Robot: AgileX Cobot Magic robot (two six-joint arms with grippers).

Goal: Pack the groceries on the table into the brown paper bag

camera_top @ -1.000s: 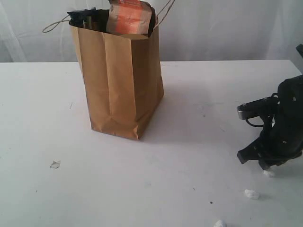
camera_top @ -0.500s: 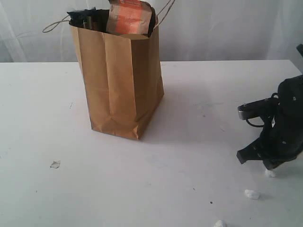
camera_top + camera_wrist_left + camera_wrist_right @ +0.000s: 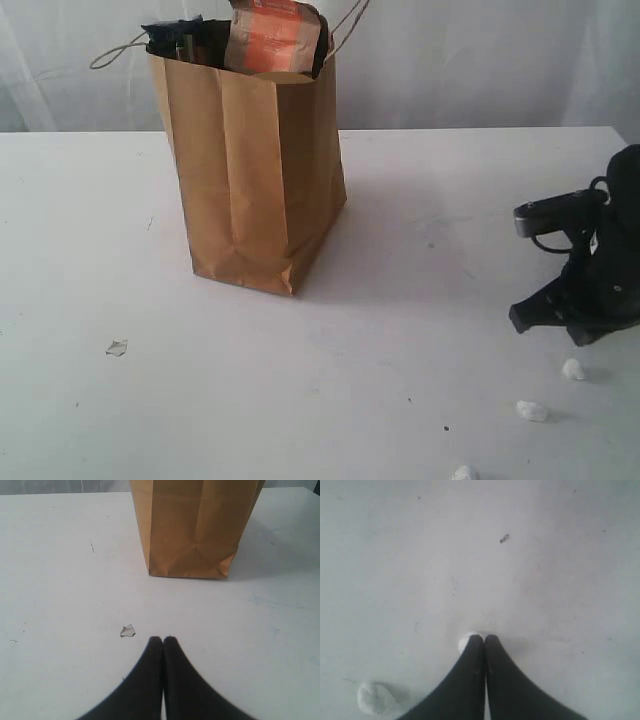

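Observation:
The brown paper bag (image 3: 255, 170) stands upright on the table (image 3: 420, 200), left of centre. A brown pouch with an orange label (image 3: 272, 38) sticks out of its top, beside a dark item (image 3: 175, 30); the other groceries are hidden. No groceries lie on the tabletop. My right gripper (image 3: 585, 335) hangs low at the right edge, shut (image 3: 484, 639), with a white crumb (image 3: 464, 642) on the table just below its tips. The left gripper (image 3: 163, 640) is shut and empty, facing the bag's base (image 3: 195, 525) from some way off.
Small white crumbs (image 3: 573, 369) (image 3: 532, 409) (image 3: 463, 472) lie near the right gripper, and another crumb (image 3: 376, 698) shows in the right wrist view. A tiny clear scrap (image 3: 117, 348) (image 3: 128, 630) lies left of the bag. A pale curtain hangs behind the table.
The right gripper has closed fully and shifted up and to the right, uncovering the white crumb under it. The bag and the left gripper have not moved.

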